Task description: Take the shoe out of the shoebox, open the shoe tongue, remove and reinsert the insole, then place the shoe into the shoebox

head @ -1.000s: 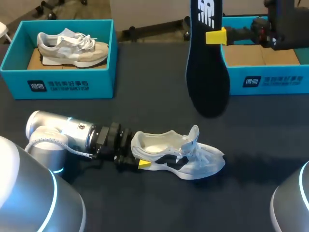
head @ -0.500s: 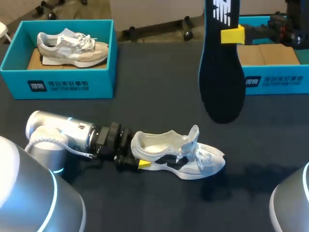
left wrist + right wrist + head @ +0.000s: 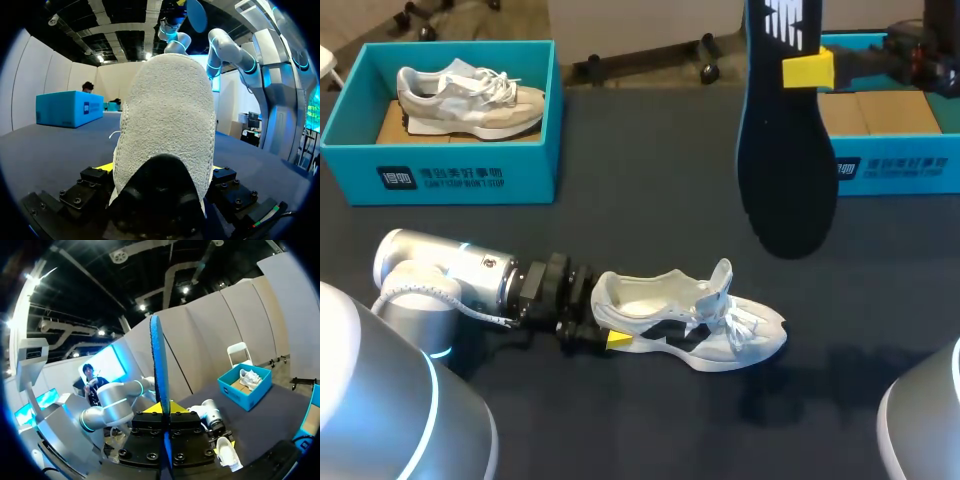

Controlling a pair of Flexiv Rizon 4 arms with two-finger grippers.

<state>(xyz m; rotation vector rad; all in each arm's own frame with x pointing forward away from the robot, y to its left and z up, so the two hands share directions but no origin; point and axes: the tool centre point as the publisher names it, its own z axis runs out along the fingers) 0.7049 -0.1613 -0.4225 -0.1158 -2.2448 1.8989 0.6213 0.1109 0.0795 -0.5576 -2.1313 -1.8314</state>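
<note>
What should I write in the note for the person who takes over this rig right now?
Left tool: shut on the heel of the shoe, which lies on its side on the table.
Right tool: shut on the insole, held upright in the air in front of the right box.
Done: shoe out of the box, tongue up, insole out.
Left to do: put the insole back in, then place the shoe in the box. The right box looks empty; the left box holds the other shoe.
</note>
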